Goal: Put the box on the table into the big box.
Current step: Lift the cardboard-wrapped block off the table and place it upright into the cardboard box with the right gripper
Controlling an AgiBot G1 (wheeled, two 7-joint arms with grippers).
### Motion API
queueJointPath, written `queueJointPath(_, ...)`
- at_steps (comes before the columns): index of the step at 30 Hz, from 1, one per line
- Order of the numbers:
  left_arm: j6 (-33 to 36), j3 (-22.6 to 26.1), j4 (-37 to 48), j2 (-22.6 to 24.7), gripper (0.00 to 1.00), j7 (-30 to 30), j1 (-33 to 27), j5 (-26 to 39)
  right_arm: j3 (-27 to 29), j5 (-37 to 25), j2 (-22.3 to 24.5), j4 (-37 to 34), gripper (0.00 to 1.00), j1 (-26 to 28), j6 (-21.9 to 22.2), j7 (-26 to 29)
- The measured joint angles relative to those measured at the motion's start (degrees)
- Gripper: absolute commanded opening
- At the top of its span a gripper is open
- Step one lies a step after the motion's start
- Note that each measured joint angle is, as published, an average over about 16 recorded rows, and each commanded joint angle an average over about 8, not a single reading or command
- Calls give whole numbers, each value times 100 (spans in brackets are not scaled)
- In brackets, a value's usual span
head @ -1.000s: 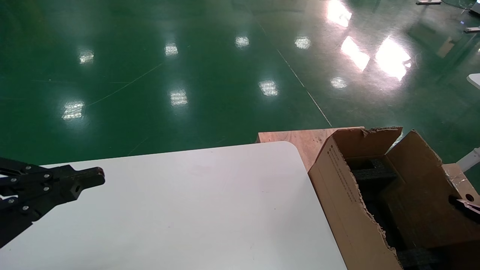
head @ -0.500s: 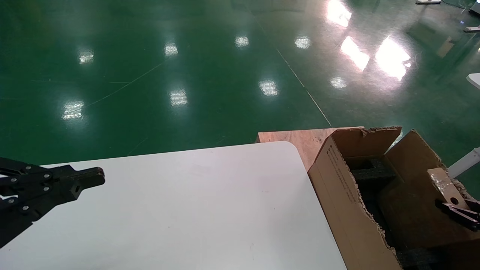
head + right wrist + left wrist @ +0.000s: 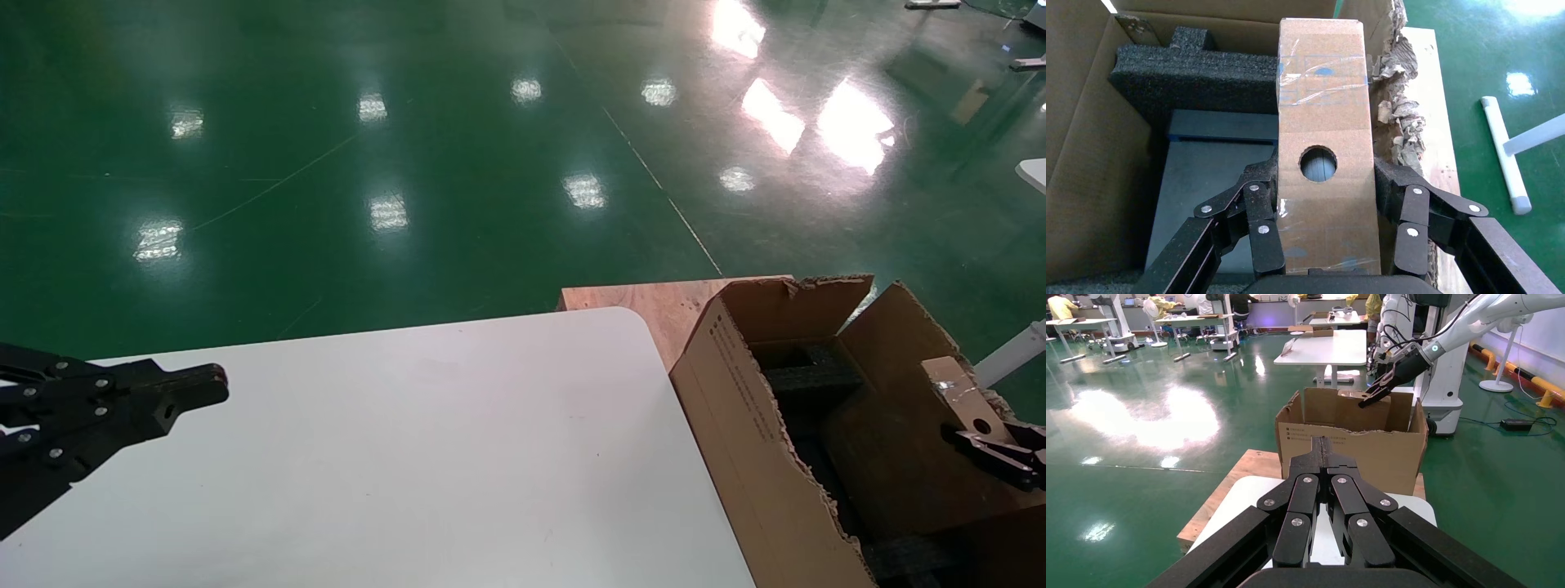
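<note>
Right pincer (image 3: 1324, 245) reaching in over the big box (image 3: 784, 457), at its far right torn wall, clamped on both long sides of the small box (image 3: 1322, 147). Round hole facing up at the wrist camera, tape strips across the top. Small box held over the black foam (image 3: 1205, 73) inside. Since half a second ago, nudged a bit farther from the robot. Left pincer (image 3: 192, 390) parked over the left side of the white surface (image 3: 425, 457), fingers pressed together, same spot as before.
</note>
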Motion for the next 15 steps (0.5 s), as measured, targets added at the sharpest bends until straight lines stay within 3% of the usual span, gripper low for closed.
queueJointPath(3, 0, 0, 0, 0, 98, 0, 0, 0, -16, 5, -21, 5, 100, -1, 3, -19)
queueJointPath(15, -1, 0, 1, 0, 100, 0, 1, -1, -5, 10, -26, 10, 100, -9, 3, -28)
